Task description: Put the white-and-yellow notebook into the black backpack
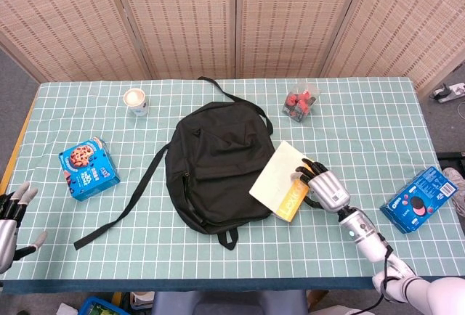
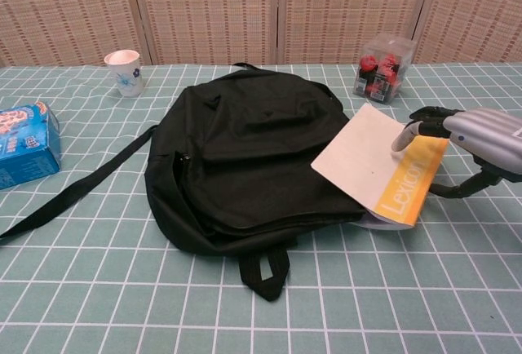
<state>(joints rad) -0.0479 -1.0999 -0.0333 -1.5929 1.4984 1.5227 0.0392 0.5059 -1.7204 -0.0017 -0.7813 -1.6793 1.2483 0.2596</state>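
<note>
Notebook (image 2: 377,170) in right robot hand (image 2: 477,141)

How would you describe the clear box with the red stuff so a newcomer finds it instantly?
Start at the black backpack mid-table, then look past its top right corner toward the screen. The clear box stands there alone, see-through with red and black pieces inside, unlike the printed blue snack boxes at the table's ends.

The right hand (image 1: 325,186) grips the notebook (image 1: 280,181), which overlaps the right edge of the backpack (image 1: 218,162). The left hand (image 1: 10,213), fingers apart, hovers at the surface's (image 1: 363,119) near left corner.
</note>
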